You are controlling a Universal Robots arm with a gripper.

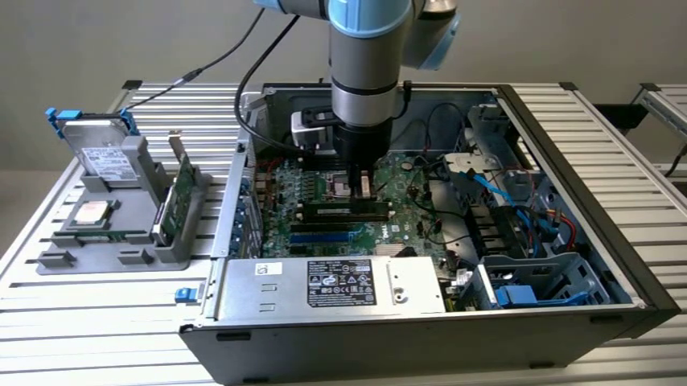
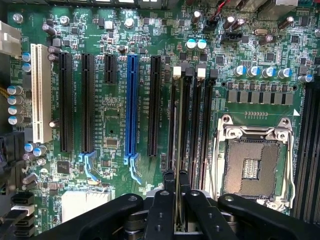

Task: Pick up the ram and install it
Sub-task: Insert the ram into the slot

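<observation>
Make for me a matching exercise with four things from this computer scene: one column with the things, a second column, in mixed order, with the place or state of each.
Things
1. ram
2. processor socket
3. power supply
4. grey tray

Places or states
A. outside the computer case, on the exterior view's left
B. empty, inside a silver metal frame
C. on edge, in line with the black memory slots
D. silver box with a black label

Pairs: 1-C, 2-B, 3-D, 4-A

Arm [image 1: 359,88] over motherboard [image 1: 343,205], ram [image 1: 343,211] seemingly seated
</observation>
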